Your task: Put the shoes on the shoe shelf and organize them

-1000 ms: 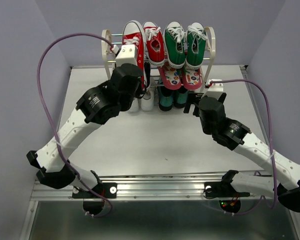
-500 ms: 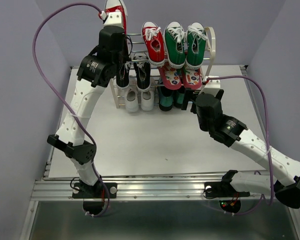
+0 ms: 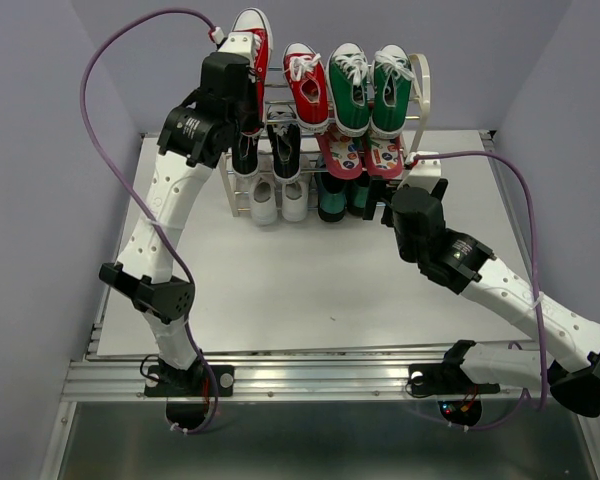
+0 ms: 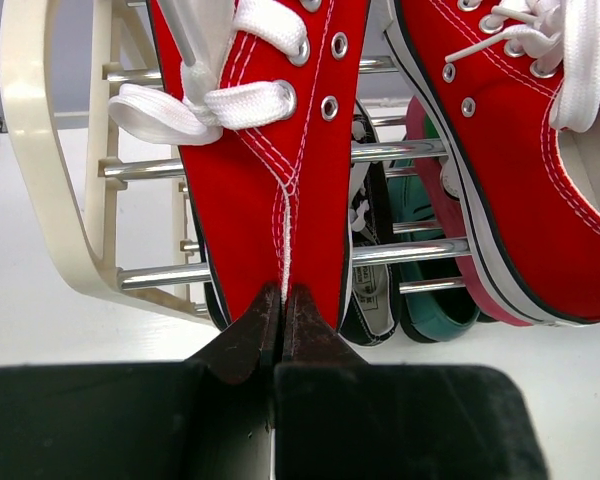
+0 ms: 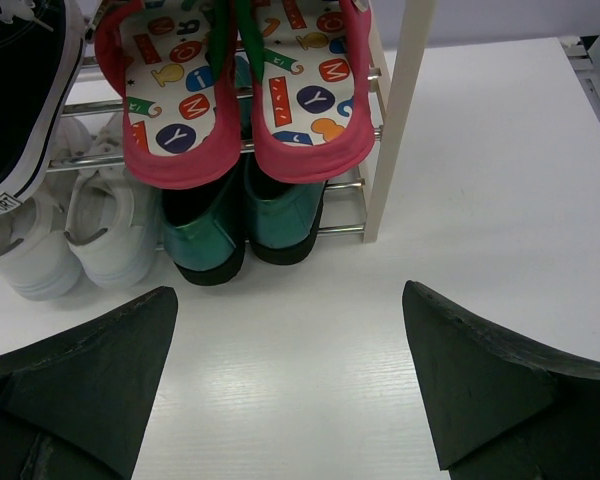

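Got left gripper (image 4: 282, 318) squeezed fully closed on the canvas of a red shoe (image 4: 270, 150), tips meeting with only fabric between them. Holding that shoe up at the 11 o'clock corner of the shelf (image 4: 30, 150), laces toward the wrist camera, at 9 o'clock of the other red shoe (image 3: 306, 85), with a narrow gap between the two. Can't tell whether the held shoe bears on the top rods. Seeing the shelf at 12 o'clock on the tabletop (image 5: 500, 200). Top tier: other red shoe leaning toe-up, then green high-tops (image 3: 351, 95) at its 3 o'clock. Middle tier: black shoes (image 3: 283, 148) on the left half, flip-flops (image 5: 180, 90) at their 3 o'clock. Bottom: white shoes (image 5: 110, 235) on the left, dark green pair (image 5: 280, 215) just beside them at 3 o'clock, under the flip-flops. Have right gripper (image 5: 290, 375) spread wide, holding nothing, hovering over bare tabletop at 6 o'clock of the shelf's right half, facing the dark green pair and clear of everything.
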You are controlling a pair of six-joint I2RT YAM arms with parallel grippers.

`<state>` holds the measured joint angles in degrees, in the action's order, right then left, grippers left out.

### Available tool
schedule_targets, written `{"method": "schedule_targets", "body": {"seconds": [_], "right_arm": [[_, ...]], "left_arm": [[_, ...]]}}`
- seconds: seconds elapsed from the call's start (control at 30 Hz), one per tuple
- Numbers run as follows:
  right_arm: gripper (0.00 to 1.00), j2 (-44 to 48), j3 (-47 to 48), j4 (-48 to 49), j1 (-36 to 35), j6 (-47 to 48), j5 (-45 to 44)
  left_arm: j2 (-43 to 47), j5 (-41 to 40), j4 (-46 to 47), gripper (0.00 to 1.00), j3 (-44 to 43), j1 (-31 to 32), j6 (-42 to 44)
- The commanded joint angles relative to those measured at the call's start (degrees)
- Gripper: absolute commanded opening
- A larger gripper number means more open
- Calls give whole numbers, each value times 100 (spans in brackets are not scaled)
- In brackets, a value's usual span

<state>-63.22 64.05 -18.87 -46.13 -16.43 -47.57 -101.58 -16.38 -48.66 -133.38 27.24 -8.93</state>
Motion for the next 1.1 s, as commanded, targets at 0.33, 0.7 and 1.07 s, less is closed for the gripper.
{"method": "schedule_targets", "body": {"seconds": [0.33, 0.7, 1.07], "right_arm": [[100, 170, 108, 244, 34, -1, -130], [100, 249, 81, 244, 34, 8, -94], [100, 477, -33, 217, 34, -36, 55]], "left_arm": [[-108, -181, 577, 40, -408, -228, -188], [33, 20, 683, 69, -224, -237, -250], [1148, 663, 1394, 99, 918, -211, -452]]}}
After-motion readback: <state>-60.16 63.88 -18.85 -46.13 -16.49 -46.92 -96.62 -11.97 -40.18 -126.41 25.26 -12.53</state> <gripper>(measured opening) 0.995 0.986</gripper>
